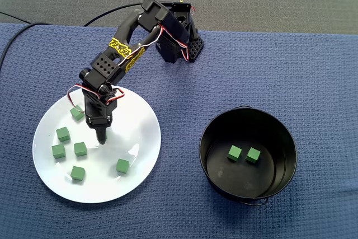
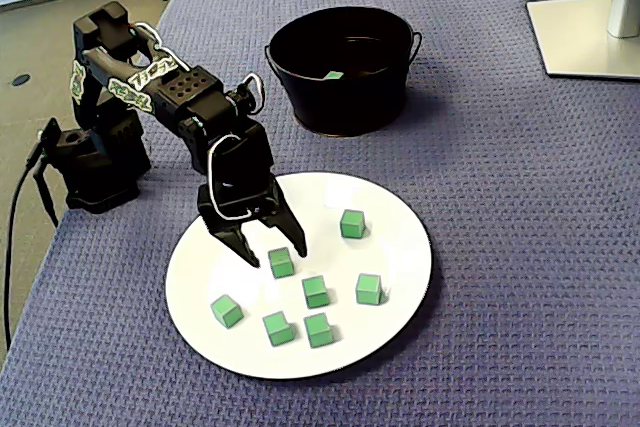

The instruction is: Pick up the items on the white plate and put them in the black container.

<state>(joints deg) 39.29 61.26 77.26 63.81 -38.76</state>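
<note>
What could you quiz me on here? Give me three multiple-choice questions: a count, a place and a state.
1. How many green cubes lie in the black bucket?
A none; B two; C five
2. Where is the pincer?
A over the white plate; B over the bucket; C over the bare cloth
3. How is the pincer?
A shut on a cube; B shut and empty; C open

Answers:
1 B: a fixed view shows two cubes inside it.
2 A: its tips hang above the plate in both fixed views.
3 C: its fingers stand apart.
</note>
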